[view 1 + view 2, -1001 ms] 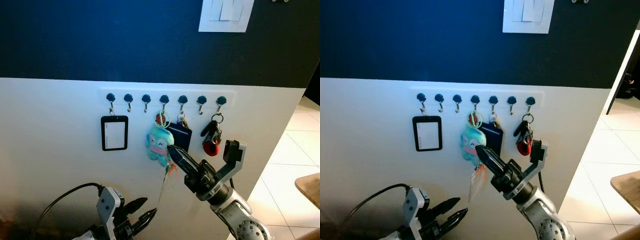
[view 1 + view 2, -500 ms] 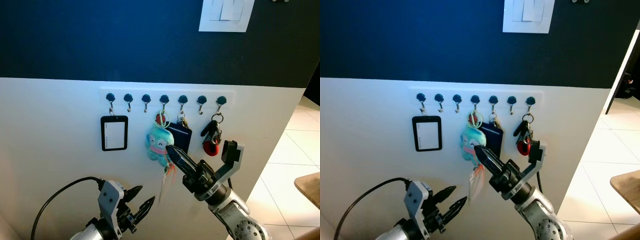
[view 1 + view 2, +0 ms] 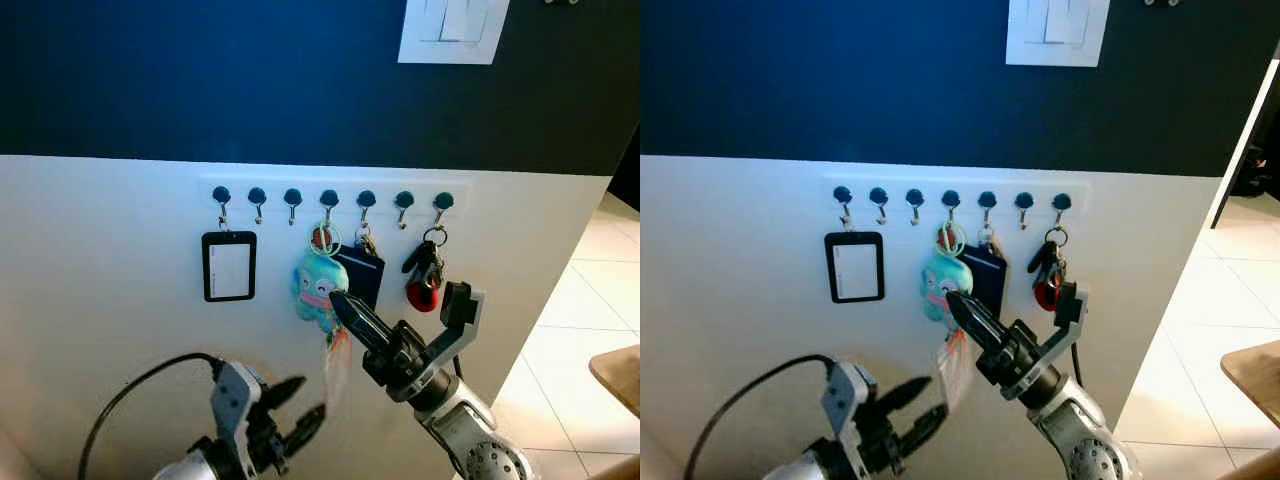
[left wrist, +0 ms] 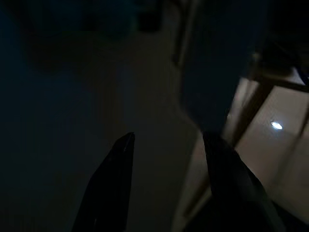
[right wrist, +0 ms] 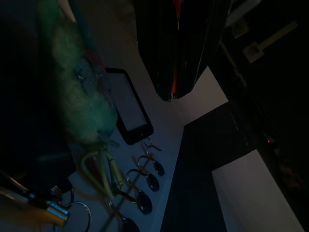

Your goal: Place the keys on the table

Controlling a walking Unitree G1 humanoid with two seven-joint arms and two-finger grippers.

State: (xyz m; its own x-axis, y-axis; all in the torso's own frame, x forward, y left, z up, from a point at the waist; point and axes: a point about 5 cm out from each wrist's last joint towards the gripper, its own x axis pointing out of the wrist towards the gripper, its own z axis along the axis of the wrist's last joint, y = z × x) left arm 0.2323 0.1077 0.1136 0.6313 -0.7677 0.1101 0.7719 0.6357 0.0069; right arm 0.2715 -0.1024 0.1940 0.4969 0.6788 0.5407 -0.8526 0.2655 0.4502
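My right jaws (image 3: pixel 338 301), closed and holding an orange-and-clear strip, have crept up to the teal plush keys (image 3: pixel 318 287) hanging on the hook just above their tips, while my left jaws (image 3: pixel 300 415), spread open, rise below; nothing is unhooked yet.

Right arm rises from the lower right of the frame toward centre — right gripper (image 3: pixel 338 299) angled up and to the left, its two long black fingers pressed together into one point. Wrist camera block sits just behind and to the right of it. Left arm low in the lower left, cable looping off its wrist — left gripper (image 3: pixel 303 403) points right and slightly up, fingers (image 4: pixel 112 186) spread with a clear gap between them.
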